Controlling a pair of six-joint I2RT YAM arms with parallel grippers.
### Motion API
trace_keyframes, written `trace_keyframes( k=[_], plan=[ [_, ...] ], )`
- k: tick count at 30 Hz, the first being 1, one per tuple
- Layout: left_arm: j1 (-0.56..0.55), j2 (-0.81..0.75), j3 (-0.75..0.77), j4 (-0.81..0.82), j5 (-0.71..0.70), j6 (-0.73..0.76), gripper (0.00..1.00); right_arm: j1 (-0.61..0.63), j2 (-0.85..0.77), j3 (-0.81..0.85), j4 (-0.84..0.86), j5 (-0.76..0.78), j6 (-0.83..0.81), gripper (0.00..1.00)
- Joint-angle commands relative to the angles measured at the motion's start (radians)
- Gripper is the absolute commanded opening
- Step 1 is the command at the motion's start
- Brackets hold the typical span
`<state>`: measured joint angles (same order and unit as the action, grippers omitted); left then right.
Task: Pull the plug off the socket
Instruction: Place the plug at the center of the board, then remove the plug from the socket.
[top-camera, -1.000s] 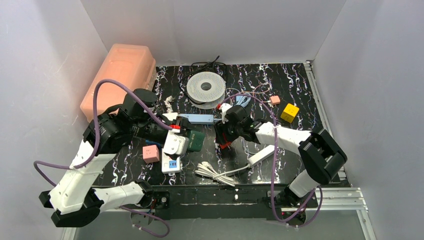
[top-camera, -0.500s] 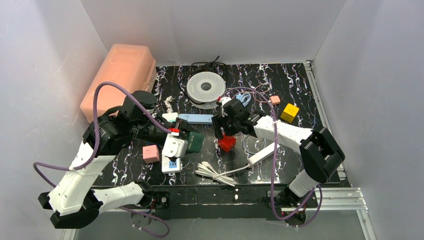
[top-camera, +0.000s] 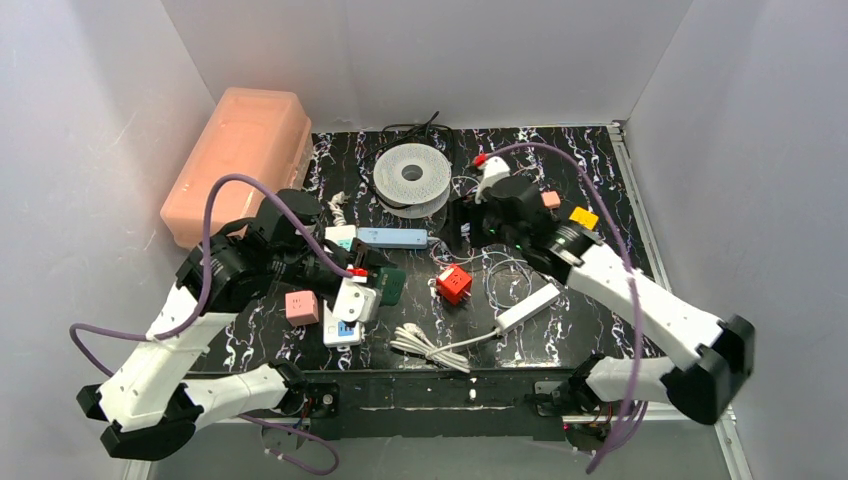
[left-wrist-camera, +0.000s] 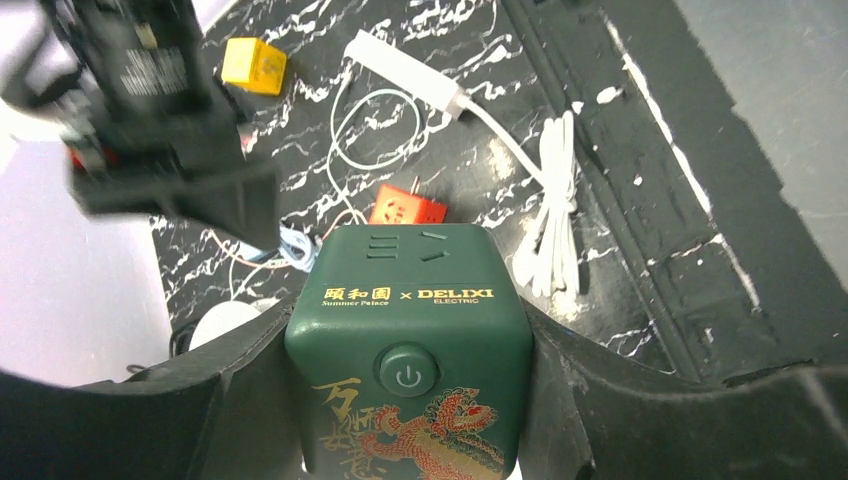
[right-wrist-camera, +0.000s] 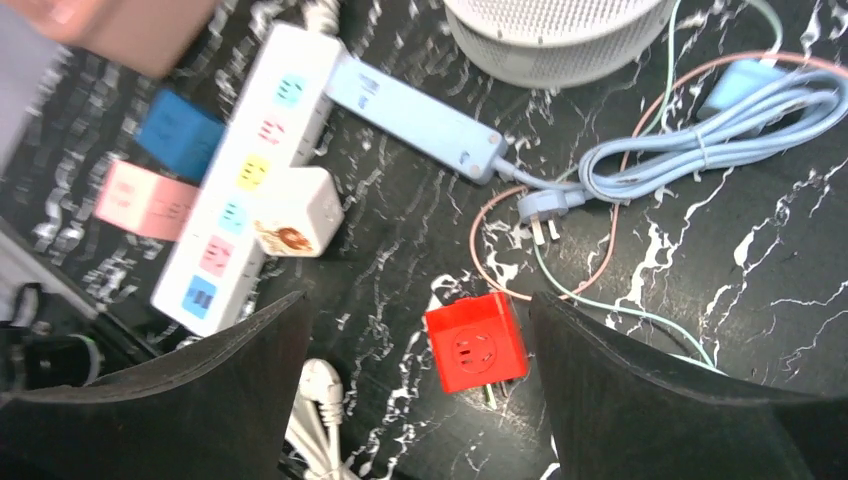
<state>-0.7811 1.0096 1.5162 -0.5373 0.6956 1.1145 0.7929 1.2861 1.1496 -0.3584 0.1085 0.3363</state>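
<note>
Black marbled table (top-camera: 620, 200). Your left gripper (left-wrist-camera: 405, 385) clamps the socket (left-wrist-camera: 405, 320); the plug (right-wrist-camera: 475, 343) lies loose just right of it, beneath your spread right gripper (right-wrist-camera: 418, 305).

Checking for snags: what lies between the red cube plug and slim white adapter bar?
A thin pale wire loop, clearest in left wrist view, between red cube plug and white bar.

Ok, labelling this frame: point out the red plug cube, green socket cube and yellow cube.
red plug cube (right-wrist-camera: 475, 343), right wrist view, socket face centre.
green socket cube (left-wrist-camera: 405, 330), left wrist view, face above button.
yellow cube (left-wrist-camera: 254, 66), left wrist view, top face.
</note>
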Motion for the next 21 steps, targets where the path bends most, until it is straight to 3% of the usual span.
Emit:
trace_keyframes(
  k=[1, 5, 11, 21],
  plan=[
    [0.0, 0.008, -0.046, 0.031, -0.078, 0.043, 0.0, -0.002, -0.183, -0.048, 0.026, -0.052, 0.067, 0.87],
    [-0.001, 0.04, -0.111, 0.075, -0.18, 0.076, 0.0, -0.001, -0.299, -0.096, 0.087, -0.159, 0.124, 0.84],
    [-0.001, 0.07, -0.168, 0.189, -0.283, 0.108, 0.0, 0.006, -0.323, -0.125, 0.226, -0.333, 0.19, 0.86],
    [-0.003, 0.11, -0.182, 0.355, -0.407, 0.061, 0.0, 0.06, -0.266, -0.146, 0.442, -0.369, 0.183, 0.89]
  ],
)
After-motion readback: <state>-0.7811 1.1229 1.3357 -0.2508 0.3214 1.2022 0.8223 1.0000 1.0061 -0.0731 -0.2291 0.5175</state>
